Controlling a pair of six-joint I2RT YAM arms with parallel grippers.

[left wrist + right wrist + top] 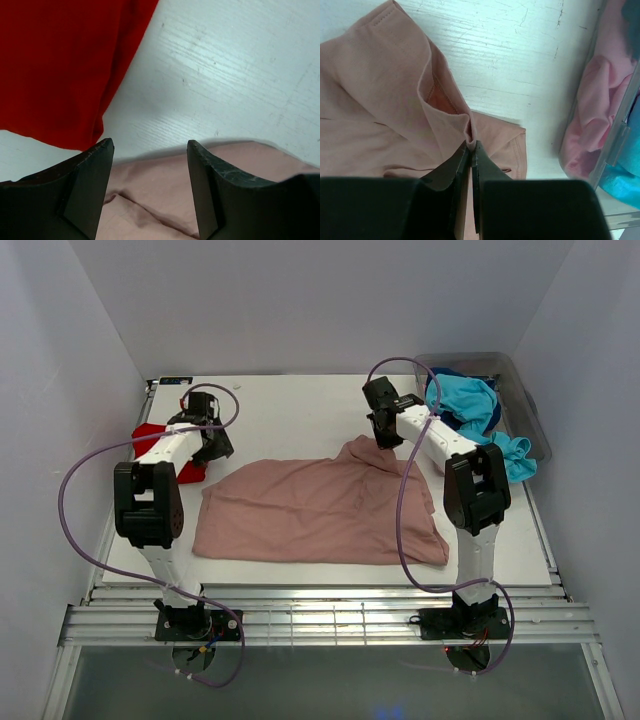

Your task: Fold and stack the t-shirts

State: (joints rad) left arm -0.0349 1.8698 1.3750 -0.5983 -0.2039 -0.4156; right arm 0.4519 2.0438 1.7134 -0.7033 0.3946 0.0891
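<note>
A large dusty-pink t-shirt (320, 512) lies spread on the white table, plain side up. My right gripper (471, 146) is shut on a pinched fold of its collar (470, 127), at the shirt's far right corner (365, 452). My left gripper (150, 145) hangs open just above the shirt's far left edge (165, 195), nothing between its fingers. A red t-shirt (55, 65) lies folded beside it, at the table's left side (150, 432). Turquoise t-shirts (470, 405) spill from the bin at the back right.
A clear grey plastic bin (520, 400) stands at the table's back right corner, with bright pink cloth (592, 100) and turquoise cloth (625, 175) showing through its wall. The white walls close in on the left, the right and the back.
</note>
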